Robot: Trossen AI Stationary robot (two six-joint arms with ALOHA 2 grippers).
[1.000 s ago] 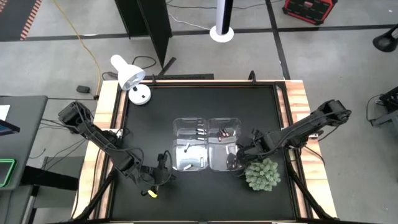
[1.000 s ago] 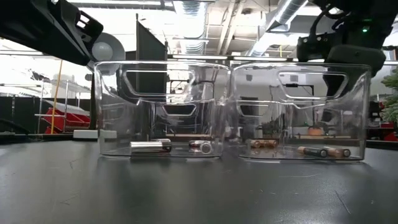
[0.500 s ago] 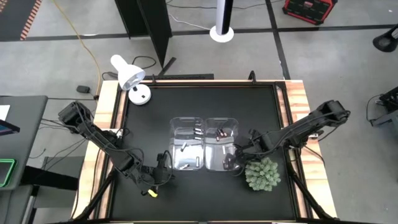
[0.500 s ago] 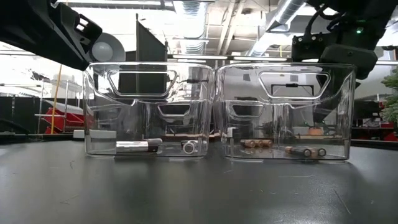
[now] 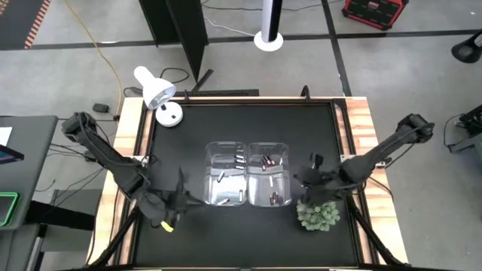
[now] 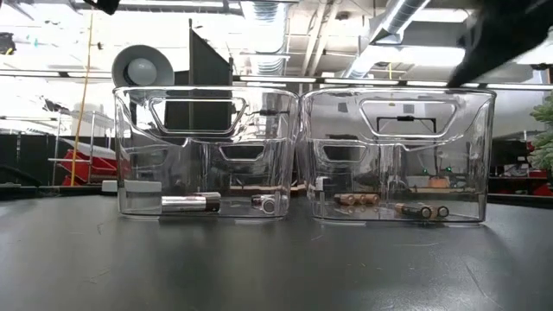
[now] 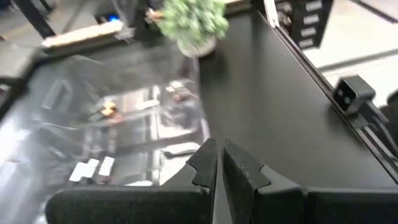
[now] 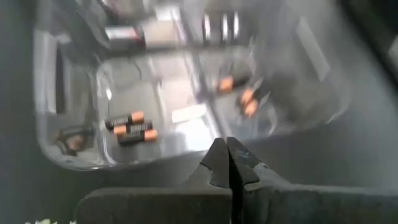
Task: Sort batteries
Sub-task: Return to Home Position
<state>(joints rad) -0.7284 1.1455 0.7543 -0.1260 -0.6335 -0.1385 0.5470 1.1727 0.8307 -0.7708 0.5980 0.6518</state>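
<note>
Two clear plastic bins stand side by side mid-table: the left bin (image 5: pixel 226 178) and the right bin (image 5: pixel 269 178). Silvery-white batteries (image 6: pixel 190 204) lie on the left bin's floor. Dark batteries with copper ends (image 8: pixel 129 129) lie on the floor of the right bin (image 6: pixel 397 155). My left gripper (image 7: pixel 217 158) is shut and hovers off the left bin's left side (image 5: pixel 184 199). My right gripper (image 8: pixel 229 157) is shut, just off the right bin's right side (image 5: pixel 303 179). Neither touches a bin.
A small green potted plant (image 5: pixel 317 212) stands near the table's near right corner, close under my right arm. A white desk lamp (image 5: pixel 160 94) sits at the far left corner. Bare black tabletop (image 5: pixel 248 128) lies beyond the bins and in front of them.
Both bins slid together a little toward the table's left, then stopped. My right gripper drew back from the right bin's near right corner toward the table's right. My left gripper pulled away from the left bin toward the table's left.
</note>
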